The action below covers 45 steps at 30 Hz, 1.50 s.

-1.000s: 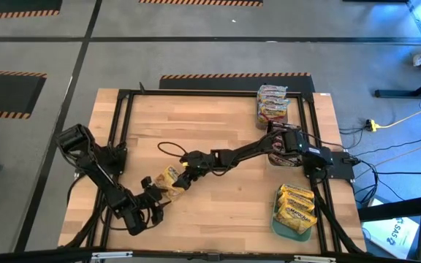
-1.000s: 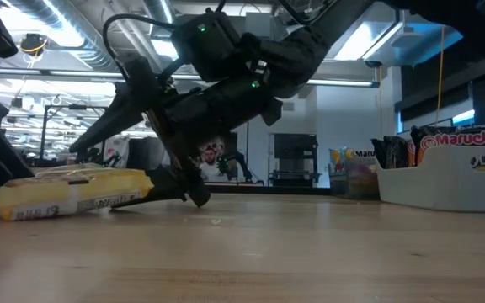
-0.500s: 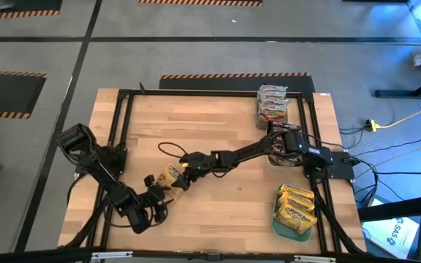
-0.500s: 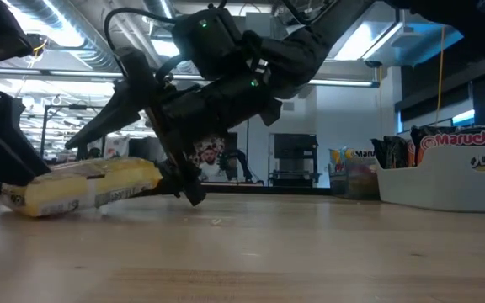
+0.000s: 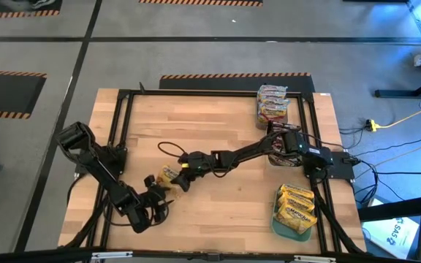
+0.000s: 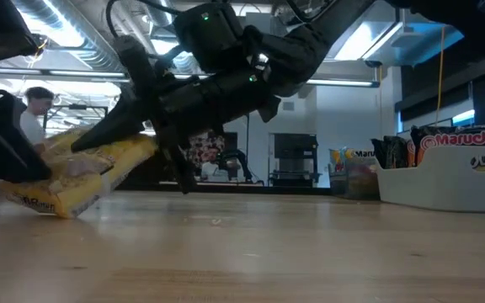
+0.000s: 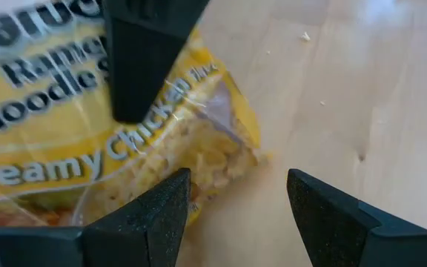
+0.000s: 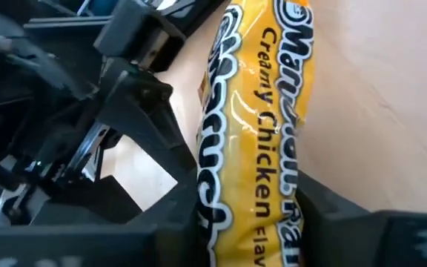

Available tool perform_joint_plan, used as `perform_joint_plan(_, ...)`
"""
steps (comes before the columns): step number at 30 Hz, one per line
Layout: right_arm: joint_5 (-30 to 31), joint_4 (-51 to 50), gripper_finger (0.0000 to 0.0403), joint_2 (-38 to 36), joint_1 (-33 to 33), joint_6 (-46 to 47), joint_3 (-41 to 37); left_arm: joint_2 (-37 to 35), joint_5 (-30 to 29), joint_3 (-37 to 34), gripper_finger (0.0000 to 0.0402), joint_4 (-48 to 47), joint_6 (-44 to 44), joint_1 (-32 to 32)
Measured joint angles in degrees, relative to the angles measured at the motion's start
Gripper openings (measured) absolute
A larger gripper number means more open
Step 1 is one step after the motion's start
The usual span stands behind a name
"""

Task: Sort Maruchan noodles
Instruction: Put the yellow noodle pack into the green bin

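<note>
Right gripper [image 5: 175, 177] reaches across the table [image 5: 218, 131] to its left-centre, fingers clamped on a yellow Maruchan Creamy Chicken packet [image 5: 168, 175]. In the low view the packet [image 6: 82, 172] hangs tilted, right end raised in the grip, left end dipping close to the wood; cannot tell whether that corner touches. Right wrist view: packet [image 8: 262, 126] pinched edge-on between the two dark fingers [image 8: 161, 237].

Left gripper [image 5: 154, 191] sits just near-left of the packet, close to the table's near edge. Its jaws stand wide, holding nothing; in the left wrist view the packet [image 7: 73, 133] lies just beyond the parted fingertips [image 7: 150, 215], with one right-arm finger [image 7: 143, 52] pressed on the wrapper.

Sorted stacks on the right side: silvery-pink packets [image 5: 272, 103] at the far right, yellow packets [image 5: 295, 207] on a teal lid [image 5: 283, 228] at the near right. Dark brown-red packets [image 6: 457, 139] stand in a pale tray [image 6: 445, 185], seen in the low view.

A person [image 6: 32, 114] stands in the room behind.
</note>
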Motion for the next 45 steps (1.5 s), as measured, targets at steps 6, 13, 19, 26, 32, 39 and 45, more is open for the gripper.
perform_joint_plan(6, -2.1, 0.6, 0.0107, -0.8, 0.3, -5.8, -0.1, -2.5, 5.5, 2.3, 0.0222, -0.2, -0.1, -1.2)
perform_joint_plan(13, 1.0, -9.6, 0.0108, -8.3, 3.6, -15.2, 0.0, -5.9, 5.6, 6.2, 0.0222, -0.3, 1.1, -4.8)
perform_joint_plan(19, 8.1, -20.7, 0.0109, -15.0, 8.3, -19.2, -0.1, -6.8, 3.8, 8.8, 0.0222, -0.3, 3.1, -6.8)
perform_joint_plan(26, 17.4, -34.3, 0.011, -21.3, 16.7, -19.6, -0.2, -6.8, 3.7, 9.1, 0.0222, 0.0, 2.8, -6.7)
perform_joint_plan(32, 23.0, -43.3, 0.011, -26.5, 25.4, -15.0, -0.1, -6.8, 4.4, 9.1, 0.0222, 0.5, 2.6, -6.6)
perform_joint_plan(39, 27.7, -54.6, 0.011, -32.5, 36.9, -4.3, 0.0, -6.8, 4.1, 9.1, 0.0222, 1.8, 2.5, -6.6)
perform_joint_plan(45, 29.6, -72.3, 0.011, -36.6, 46.7, 12.6, 0.0, -6.8, 4.1, 9.1, 0.0222, 1.9, 1.4, -6.6)
